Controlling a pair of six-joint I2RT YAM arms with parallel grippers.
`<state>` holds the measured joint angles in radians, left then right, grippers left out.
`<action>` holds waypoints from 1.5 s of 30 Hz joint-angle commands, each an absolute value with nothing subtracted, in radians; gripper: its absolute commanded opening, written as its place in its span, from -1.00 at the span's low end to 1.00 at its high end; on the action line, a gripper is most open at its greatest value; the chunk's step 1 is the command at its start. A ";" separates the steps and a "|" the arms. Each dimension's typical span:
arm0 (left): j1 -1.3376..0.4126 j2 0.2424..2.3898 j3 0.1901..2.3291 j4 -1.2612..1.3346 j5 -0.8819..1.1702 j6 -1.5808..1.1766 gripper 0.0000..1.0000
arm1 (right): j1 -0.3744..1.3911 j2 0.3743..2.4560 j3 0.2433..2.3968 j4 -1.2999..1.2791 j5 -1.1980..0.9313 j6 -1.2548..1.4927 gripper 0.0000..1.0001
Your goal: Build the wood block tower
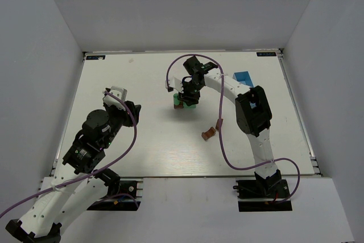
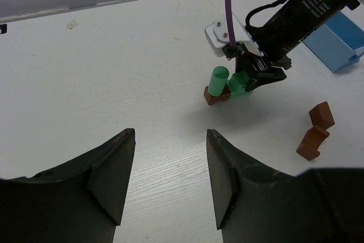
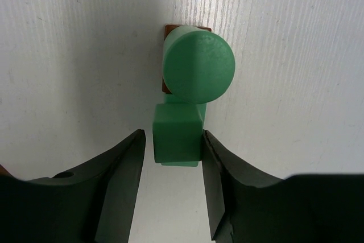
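The tower (image 1: 185, 103) stands mid-table. It is a green cylinder (image 3: 199, 64) upright on a reddish-brown block (image 3: 169, 28), with a green cube (image 3: 178, 138) right beside it. My right gripper (image 3: 173, 135) points down over the cube, open, with one jaw on each side. One finger touches the cube and a thin gap shows at the other. From the left wrist view the cylinder (image 2: 218, 81) and cube (image 2: 239, 86) sit under the right gripper (image 2: 256, 78). Two loose reddish-brown blocks (image 2: 315, 132) lie nearer the right arm. My left gripper (image 2: 169, 135) hovers open and empty over bare table at the left.
A small blue open-topped box (image 1: 244, 77) sits at the back right, beside the right arm's elbow. The right arm's purple cable (image 1: 222, 135) loops over the table near the loose brown blocks (image 1: 209, 133). Grey walls enclose the table on three sides.
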<state>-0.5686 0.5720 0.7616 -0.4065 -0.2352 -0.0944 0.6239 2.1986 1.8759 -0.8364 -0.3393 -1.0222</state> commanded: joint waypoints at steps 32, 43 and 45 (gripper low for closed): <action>-0.563 0.563 0.758 -0.391 -0.233 -0.094 0.26 | 0.617 2.088 1.780 -0.723 -0.325 -0.996 0.81; -0.563 0.563 0.758 -0.391 -0.252 -0.094 0.26 | 0.586 1.850 1.602 -0.646 -0.287 -0.991 0.81; -0.563 0.563 0.758 -0.391 -0.252 -0.094 0.29 | 0.575 1.755 1.522 -0.603 -0.278 -0.964 0.81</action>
<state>-0.5686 0.5720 0.7616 -0.4065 -0.2401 -0.0940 0.5961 1.8915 1.5696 -0.6720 -0.2916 -0.9936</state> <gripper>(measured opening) 0.639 0.904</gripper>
